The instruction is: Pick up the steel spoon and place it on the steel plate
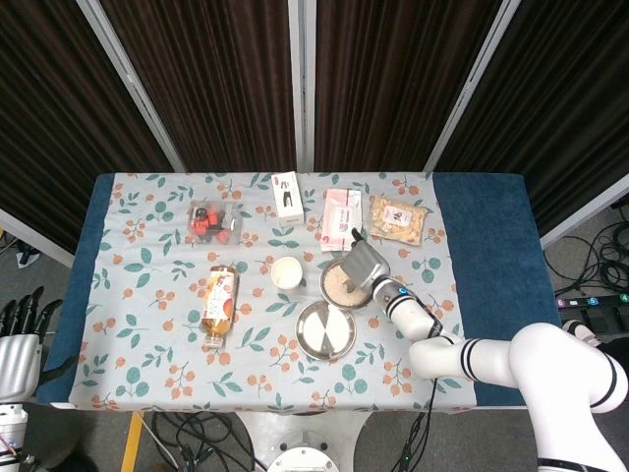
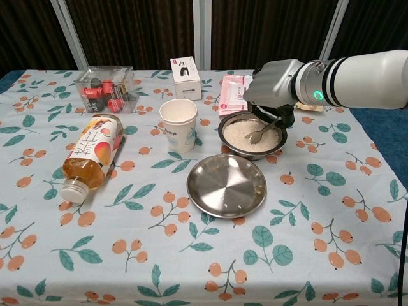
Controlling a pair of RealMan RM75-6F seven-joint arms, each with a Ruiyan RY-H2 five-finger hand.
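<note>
Steel spoon, one only, hangs tilted over the one bowl of rice, its head low on the grains and its handle running up to the right into the right hand. That hand hovers over the bowl's far right rim with its fingers curled down, pinching the handle. One steel plate lies bare just near of the bowl. Left of the bowl stands one paper cup; farther left one juice bottle lies on its side. On the tabletop's far side sit one clear box of small items, one white carton and one pink packet. The left hand hangs off the tabletop's left edge, holding nothing, fingers apart.
</note>
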